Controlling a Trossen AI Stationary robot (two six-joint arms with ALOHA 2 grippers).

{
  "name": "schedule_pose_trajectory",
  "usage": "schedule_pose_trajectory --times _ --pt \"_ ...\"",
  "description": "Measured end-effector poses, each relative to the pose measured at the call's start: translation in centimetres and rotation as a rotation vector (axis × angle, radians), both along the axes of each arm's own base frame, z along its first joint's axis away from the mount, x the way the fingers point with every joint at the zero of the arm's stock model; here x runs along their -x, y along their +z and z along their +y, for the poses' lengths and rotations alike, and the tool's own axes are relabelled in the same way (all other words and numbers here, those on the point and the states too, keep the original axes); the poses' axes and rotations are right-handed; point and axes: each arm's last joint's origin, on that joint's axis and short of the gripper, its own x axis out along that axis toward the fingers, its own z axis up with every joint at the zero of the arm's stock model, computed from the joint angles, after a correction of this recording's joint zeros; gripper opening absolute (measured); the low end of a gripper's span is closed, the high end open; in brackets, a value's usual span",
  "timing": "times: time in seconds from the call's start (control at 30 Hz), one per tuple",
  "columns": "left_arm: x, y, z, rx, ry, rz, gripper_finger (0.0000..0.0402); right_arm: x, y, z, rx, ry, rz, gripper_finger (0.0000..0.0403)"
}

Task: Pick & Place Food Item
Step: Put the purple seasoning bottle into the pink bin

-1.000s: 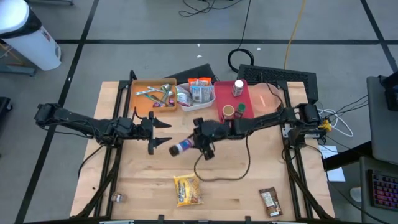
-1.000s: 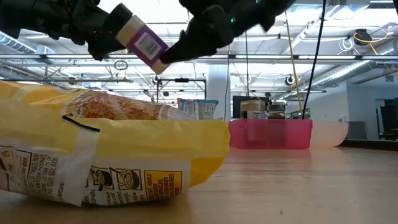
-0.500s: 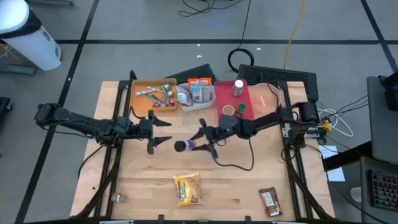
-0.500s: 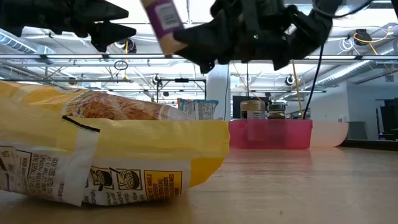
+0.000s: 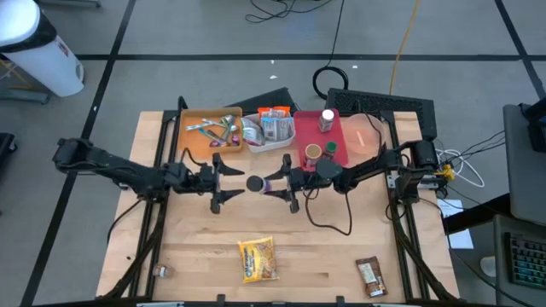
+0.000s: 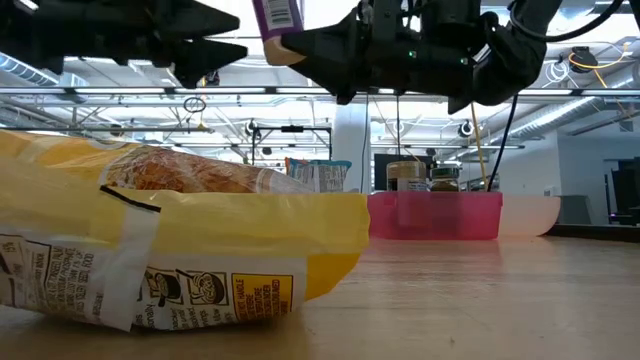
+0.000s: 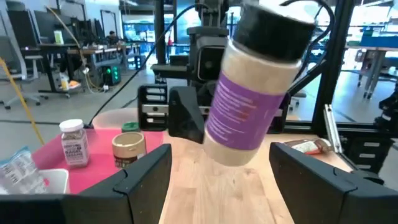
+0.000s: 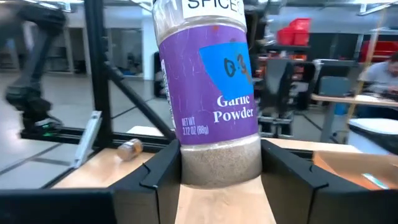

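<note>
Two grippers face each other over the table's middle, nearer the back edge than the front. Right gripper pinches the base of the garlic powder jar, both fingers pressed on its lower end in the right wrist view, jar lifted clear of the wood. Left gripper sits just beside the jar's cap with fingers spread wide and nothing between them; the jar shows between its fingers in the left wrist view but not touched.

Likely reason for this pose: a handover, the jar offered cap-first so the left can take the free end. That is a guess from the layout.

Orientation: the jar is close to upright, black cap up, tipped slightly. From above, mostly the cap shows, with a bit of purple label trailing toward the right gripper. Long axis runs near vertical, leaning toward the table's left edge at the top.

Red tray with other jars sits by the back edge, right of centre. Yellow bag lies near the front edge.
</note>
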Motion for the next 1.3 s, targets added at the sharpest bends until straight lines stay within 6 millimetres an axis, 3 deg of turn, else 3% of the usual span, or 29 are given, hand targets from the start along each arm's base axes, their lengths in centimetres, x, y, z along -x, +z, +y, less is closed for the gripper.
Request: schedule_pose_trajectory --times 0.33,0.77,1.3 --pt "-2.9 -1.6 0.3 -0.023 0.035 -0.113 0.0273 0.0 0.2 -0.1 -0.009 -0.019 -0.023 0.0174" --pt "-6.4 0.0 0.2 -0.02 -0.089 -0.096 0.0273 0.0 0.2 -0.2 -0.014 -0.036 -0.016 0.0171" --pt "-7.2 0.1 0.2 -0.019 -0.044 -0.012 0.0273 -0.1 0.0 -0.1 -0.027 -0.024 0.01 0.0163"
